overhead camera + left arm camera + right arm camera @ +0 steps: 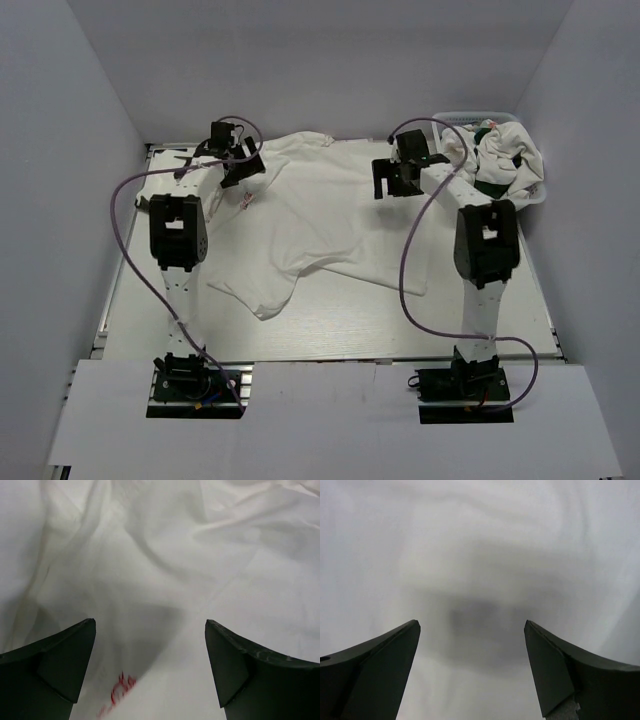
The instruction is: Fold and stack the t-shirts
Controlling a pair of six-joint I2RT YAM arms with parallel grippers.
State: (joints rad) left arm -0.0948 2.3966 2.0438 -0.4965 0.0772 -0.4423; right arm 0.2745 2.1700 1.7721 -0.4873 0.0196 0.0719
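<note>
On the bench [430, 325], the spread t-shirt [310, 225] lies just below both claws. The left claw [240, 175] hangs over its left side and the right claw [388, 182] over its right. Both gape wide, holding nothing.

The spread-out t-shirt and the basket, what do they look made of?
The t-shirt looks like soft matte white cloth, probably cotton: it lies in limp wrinkles. The basket looks like smooth white plastic, judging by its thin stiff rim; little of it shows.
</note>
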